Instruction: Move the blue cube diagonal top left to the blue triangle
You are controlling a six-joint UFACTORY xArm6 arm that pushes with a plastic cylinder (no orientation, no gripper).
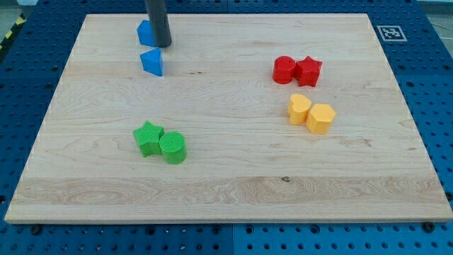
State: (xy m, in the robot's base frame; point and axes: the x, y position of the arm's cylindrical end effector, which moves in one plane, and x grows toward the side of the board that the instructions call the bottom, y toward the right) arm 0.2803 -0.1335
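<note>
The blue cube sits near the board's top edge at the view's upper left, partly hidden by my rod. The blue triangle lies just below it and slightly to the right, with a small gap between them. My tip rests on the board against the cube's right side, above the triangle.
A green star and green cylinder sit together at lower left. A red cylinder and red star sit at upper right. A yellow heart and yellow hexagon lie below them. The wooden board has edges all round.
</note>
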